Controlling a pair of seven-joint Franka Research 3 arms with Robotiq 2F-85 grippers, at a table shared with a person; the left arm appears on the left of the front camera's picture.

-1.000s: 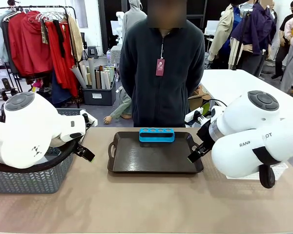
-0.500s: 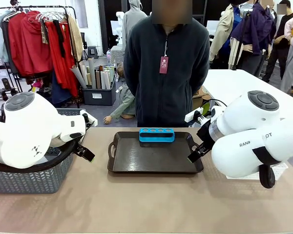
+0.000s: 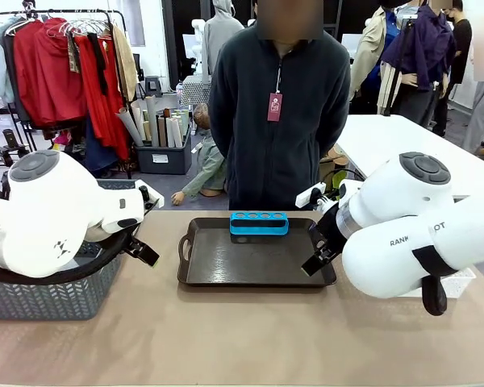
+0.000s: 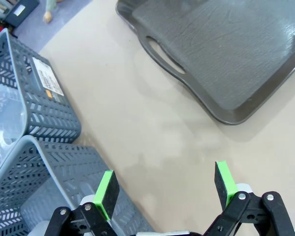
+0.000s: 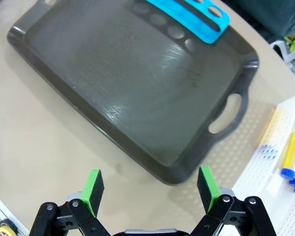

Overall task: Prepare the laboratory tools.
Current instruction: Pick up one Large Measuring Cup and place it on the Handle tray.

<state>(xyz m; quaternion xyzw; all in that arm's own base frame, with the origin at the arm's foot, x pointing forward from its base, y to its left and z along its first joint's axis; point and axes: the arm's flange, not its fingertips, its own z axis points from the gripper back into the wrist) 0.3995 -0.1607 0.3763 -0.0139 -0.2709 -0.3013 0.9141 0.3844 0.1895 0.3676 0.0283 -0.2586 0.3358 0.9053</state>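
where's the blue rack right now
In the front view, the rack stands at the far edge of the tray, centred, just in front of the person.

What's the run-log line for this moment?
left claw: open, empty | right claw: open, empty | blue rack: empty, on tray | test tubes: in white mesh basket

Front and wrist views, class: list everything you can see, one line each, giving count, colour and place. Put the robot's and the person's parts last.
table: one, beige, under everything
tray: one, dark grey, mid-table
rack: one, blue, four holes, far edge of tray
grey baskets: two, left of tray
clear vessel: one, inside a grey basket
white basket: one, right of tray
test tubes: at least two, yellow with blue caps, in white basket
person: one, dark jacket, far side
left gripper: open, above table beside grey baskets
right gripper: open, above tray's corner
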